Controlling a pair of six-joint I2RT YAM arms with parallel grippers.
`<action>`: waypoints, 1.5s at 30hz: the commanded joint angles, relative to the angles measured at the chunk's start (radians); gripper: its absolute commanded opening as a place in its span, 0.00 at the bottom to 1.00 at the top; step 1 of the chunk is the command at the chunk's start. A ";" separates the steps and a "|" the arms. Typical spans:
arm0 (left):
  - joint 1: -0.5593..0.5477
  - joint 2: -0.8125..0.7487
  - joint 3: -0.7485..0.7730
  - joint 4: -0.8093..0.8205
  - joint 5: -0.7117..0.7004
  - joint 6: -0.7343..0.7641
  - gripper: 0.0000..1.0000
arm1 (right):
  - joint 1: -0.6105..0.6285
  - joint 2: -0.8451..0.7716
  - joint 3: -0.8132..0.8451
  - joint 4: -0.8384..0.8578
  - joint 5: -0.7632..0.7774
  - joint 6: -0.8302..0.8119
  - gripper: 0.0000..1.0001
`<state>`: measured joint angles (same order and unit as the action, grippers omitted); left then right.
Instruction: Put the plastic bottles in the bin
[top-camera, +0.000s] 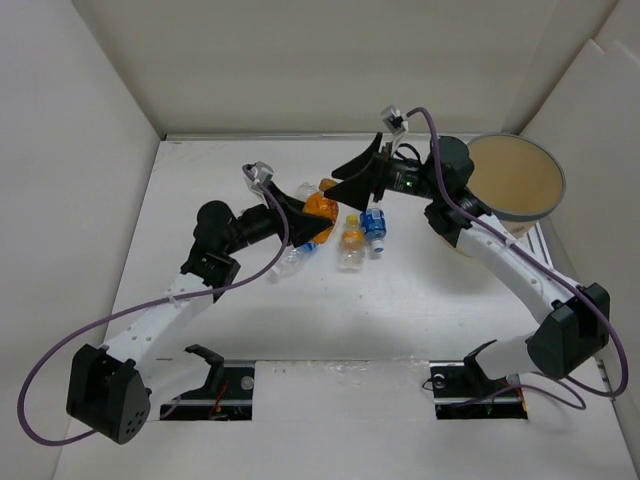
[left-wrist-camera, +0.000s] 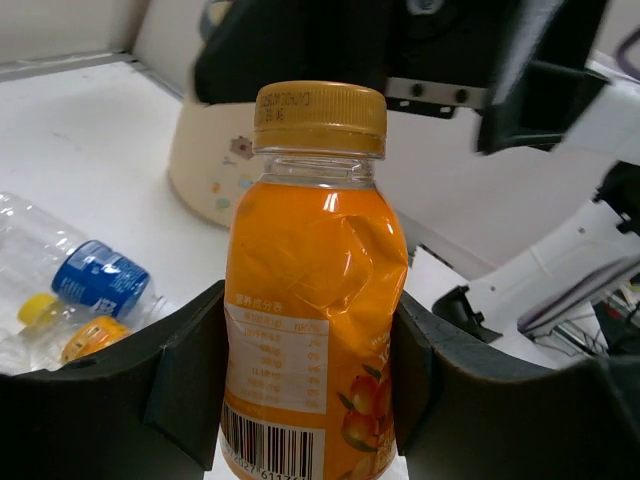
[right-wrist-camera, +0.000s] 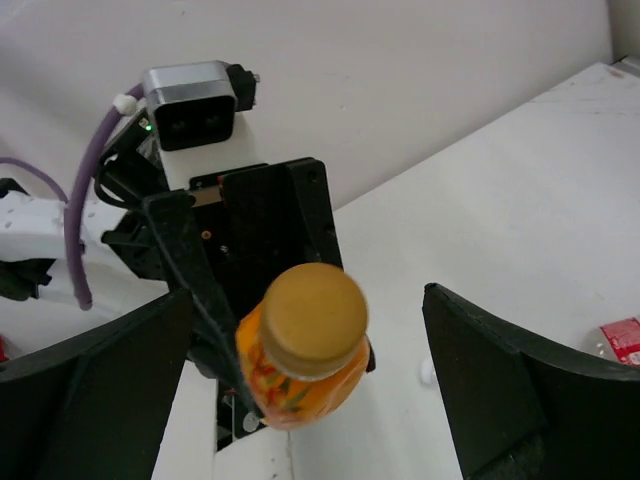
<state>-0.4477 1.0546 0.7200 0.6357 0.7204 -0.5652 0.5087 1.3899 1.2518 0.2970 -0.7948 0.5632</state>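
Observation:
My left gripper (top-camera: 316, 204) is shut on an orange-labelled bottle (top-camera: 322, 207) with a gold cap and holds it above the table. In the left wrist view the bottle (left-wrist-camera: 315, 290) stands upright between both pads of the gripper (left-wrist-camera: 310, 385). My right gripper (top-camera: 347, 182) is open and faces that bottle cap-on (right-wrist-camera: 305, 335). Its jaws (right-wrist-camera: 305, 400) stand wide on either side and do not touch the bottle. The round cream bin (top-camera: 515, 178) sits at the far right and shows behind the bottle (left-wrist-camera: 205, 160).
Several bottles lie on the table below the grippers: a blue-labelled one (top-camera: 374, 222), a yellow-capped one (top-camera: 351, 245) and a clear one (top-camera: 290, 258). Two show at the left (left-wrist-camera: 100, 278). A red-labelled bottle (right-wrist-camera: 620, 340) lies at the right edge. White walls enclose the table.

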 joint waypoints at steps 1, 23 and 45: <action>-0.020 -0.065 0.002 0.167 0.109 -0.001 0.00 | 0.019 0.020 -0.014 0.120 -0.024 0.030 1.00; -0.002 -0.074 0.030 0.036 -0.119 0.008 1.00 | 0.056 0.031 -0.035 0.174 0.068 0.079 0.00; -0.002 0.077 0.157 -0.487 -0.845 -0.048 1.00 | -0.818 -0.302 -0.167 -0.223 0.456 0.052 0.00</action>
<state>-0.4500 1.1259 0.8463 0.2020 -0.0216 -0.5953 -0.2626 1.1187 1.0908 0.0959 -0.3630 0.6254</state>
